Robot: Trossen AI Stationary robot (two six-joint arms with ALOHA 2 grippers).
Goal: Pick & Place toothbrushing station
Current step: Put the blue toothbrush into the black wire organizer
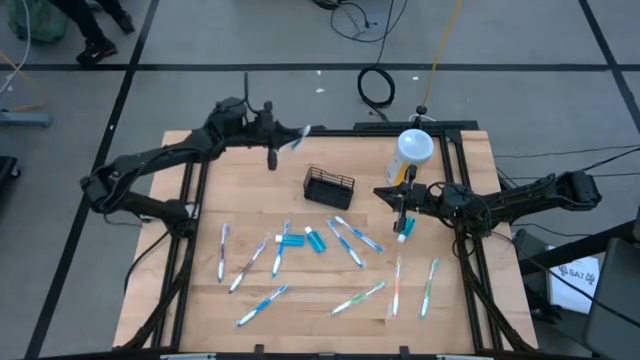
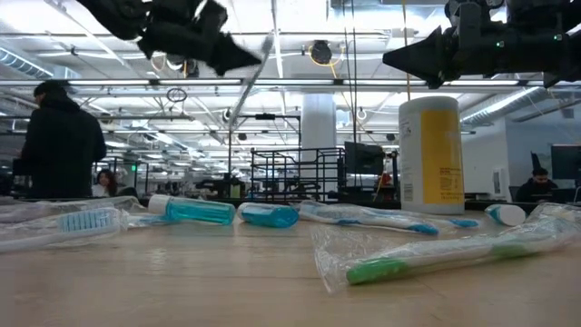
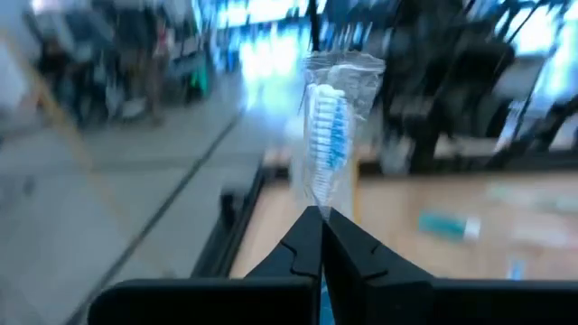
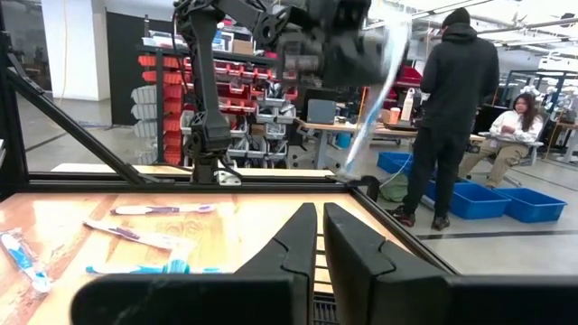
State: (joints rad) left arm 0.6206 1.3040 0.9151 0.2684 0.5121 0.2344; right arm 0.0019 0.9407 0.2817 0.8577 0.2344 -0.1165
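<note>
My left gripper point(image 3: 321, 236) is clamped on 1 bagged toothbrush point(image 3: 331, 135), raised behind the caddy point(image 1: 329, 187); right gripper point(image 4: 321, 236) closed, empty.

A light wooden counter point(image 1: 200, 300) in a black frame carries the black wire toothbrushing station point(image 1: 328, 187) near its middle, a yellow bottle point(image 1: 411, 156) with a white lid beside it, and many wrapped toothbrushes point(image 1: 262, 303) and small toothpaste tubes point(image 1: 290, 241) scattered nearer the front.

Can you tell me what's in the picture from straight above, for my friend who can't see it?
The left gripper holds a wrapped toothbrush above the table's far edge. In front of it a black wire caddy and a yellow bottle stand, with more toothbrushes scattered around.
</note>
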